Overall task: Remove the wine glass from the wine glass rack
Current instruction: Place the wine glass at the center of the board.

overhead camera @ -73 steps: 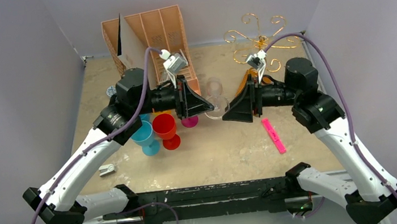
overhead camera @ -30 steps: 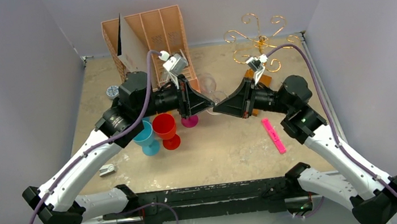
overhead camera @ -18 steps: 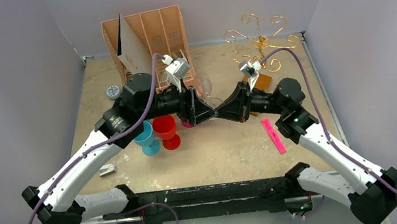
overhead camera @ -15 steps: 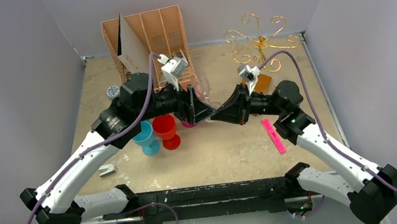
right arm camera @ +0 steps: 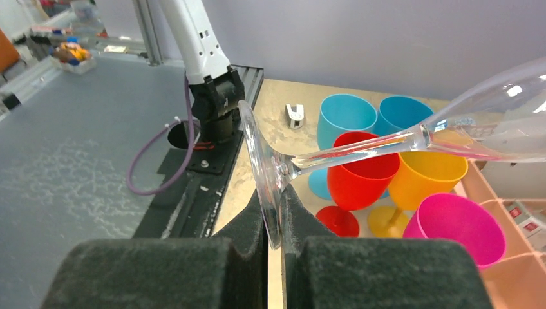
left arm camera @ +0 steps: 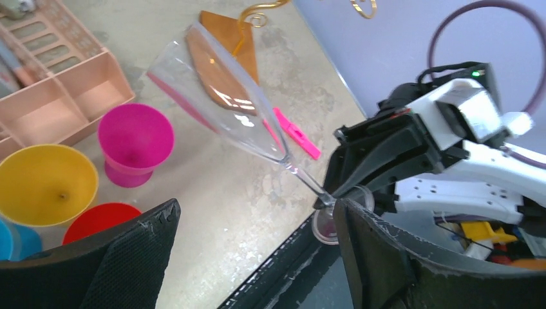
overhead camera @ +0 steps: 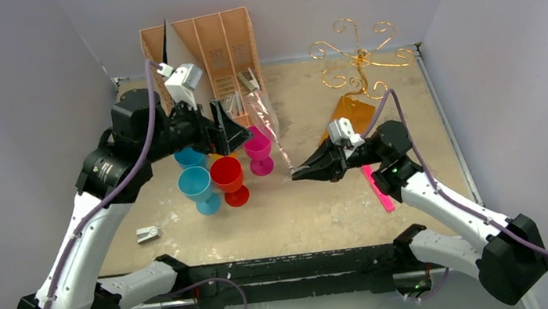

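Pulled back leftward from its earlier meeting with the other arm at mid-bench, the left fingers (left arm camera: 122,257) stand spread wide and empty in front of the pink-tan file organiser (overhead camera: 229,38). The right fingers (right arm camera: 360,270) are clenched on the round foot of the clear wine glass (left arm camera: 219,96), which hangs tilted above the bench (overhead camera: 324,203). Its bowl is near 1 pink cup (overhead camera: 258,145), and the glass is well apart from the gold-wire wine glass rack (overhead camera: 350,112) at the far right corner.
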